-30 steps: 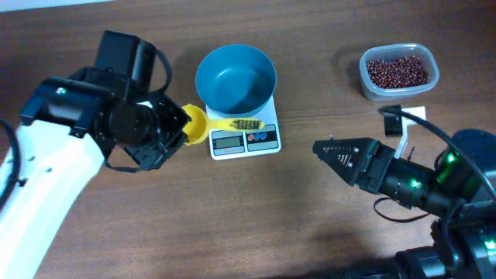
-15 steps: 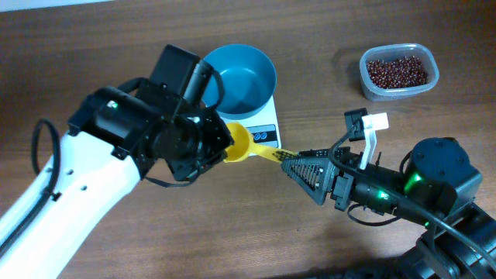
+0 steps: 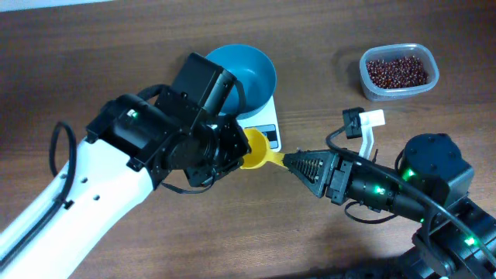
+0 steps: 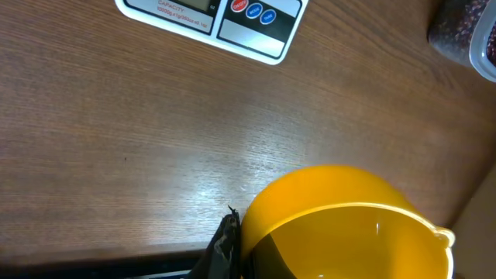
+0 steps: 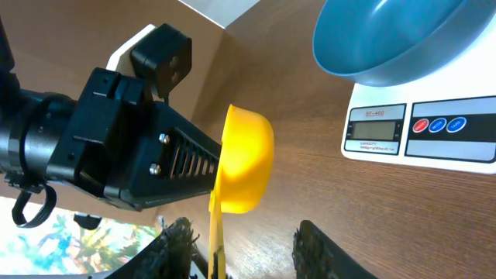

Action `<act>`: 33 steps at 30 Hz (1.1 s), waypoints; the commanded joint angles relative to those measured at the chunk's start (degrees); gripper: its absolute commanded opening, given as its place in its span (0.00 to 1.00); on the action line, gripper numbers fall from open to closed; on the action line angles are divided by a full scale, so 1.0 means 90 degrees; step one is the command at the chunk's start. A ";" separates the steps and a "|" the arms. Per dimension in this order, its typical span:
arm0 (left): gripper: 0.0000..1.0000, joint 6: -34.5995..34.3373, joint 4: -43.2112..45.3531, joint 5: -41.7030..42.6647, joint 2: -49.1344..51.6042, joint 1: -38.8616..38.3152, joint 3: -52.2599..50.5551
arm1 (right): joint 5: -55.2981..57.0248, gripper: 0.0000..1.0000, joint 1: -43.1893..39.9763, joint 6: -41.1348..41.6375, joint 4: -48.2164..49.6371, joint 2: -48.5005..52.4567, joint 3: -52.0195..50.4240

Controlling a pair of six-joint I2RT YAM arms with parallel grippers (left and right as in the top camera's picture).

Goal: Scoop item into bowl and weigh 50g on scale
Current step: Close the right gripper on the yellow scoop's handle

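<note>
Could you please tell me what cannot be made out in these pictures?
Scale reading: too small, right wrist view; left arm covers it overhead.
Scoop handle end: cut off by bottom edge, right wrist view.
Beans: blurred, cut by right edge, left wrist view.

beans (image 3: 397, 71): dark red-brown heap in a clear tub (image 3: 364, 87)
bowl (image 3: 254, 71): teal-blue, upright, on the scale
scale (image 3: 268, 129): white, square, flat on the desk (image 3: 325, 31)

Brown wooden table (image 3: 93, 62), small white scale (image 3: 270, 124) just past the right fingers (image 3: 306, 164), clear plastic tub (image 3: 399, 94) well apart from them.
</note>
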 commanded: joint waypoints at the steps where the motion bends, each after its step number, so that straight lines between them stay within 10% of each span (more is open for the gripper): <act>1: 0.00 -0.0097 0.0017 -0.0032 -0.0092 -0.0153 0.0075 | -0.0153 0.42 0.0046 0.0053 0.0029 0.0005 0.0121; 33: 0.00 -0.0221 -0.0138 -0.0121 -0.0085 -0.0301 0.0075 | -0.0835 0.10 0.0044 0.0053 0.0027 0.0005 0.0121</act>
